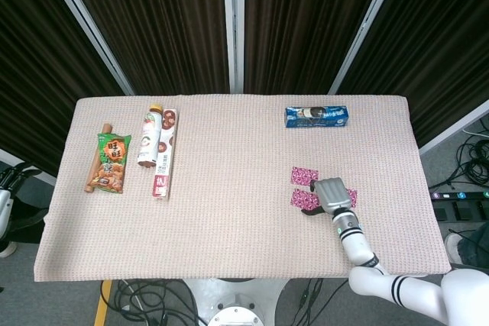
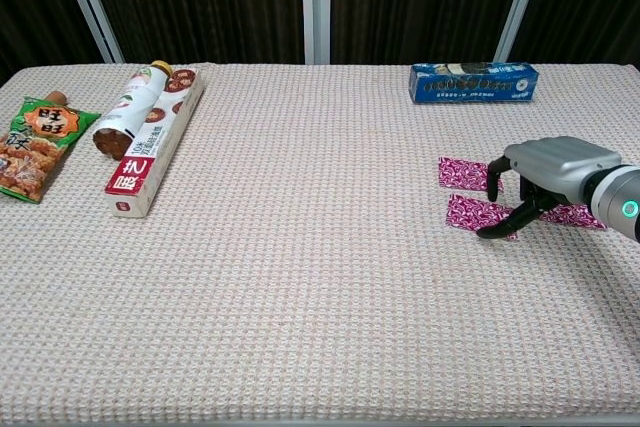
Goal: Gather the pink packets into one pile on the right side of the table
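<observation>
Three pink packets lie at the right of the table. The far packet (image 2: 461, 173) (image 1: 304, 175) lies flat and free. My right hand (image 2: 548, 169) (image 1: 333, 193) arches over the near packet (image 2: 474, 213) (image 1: 303, 199). Its fingers are spread, and one dark fingertip (image 2: 487, 231) touches that packet's front edge. A third packet (image 2: 578, 216) (image 1: 351, 196) shows partly from under the hand's right side. All three packets lie flat on the cloth. My left hand (image 1: 11, 182) hangs off the table's left edge in the head view, its fingers too small to read.
A blue biscuit box (image 2: 473, 82) lies at the back right. At the left lie a green snack bag (image 2: 34, 145), a bottle (image 2: 130, 111) and a long red-and-white box (image 2: 153, 147). The woven table cover (image 2: 300, 277) spans the table.
</observation>
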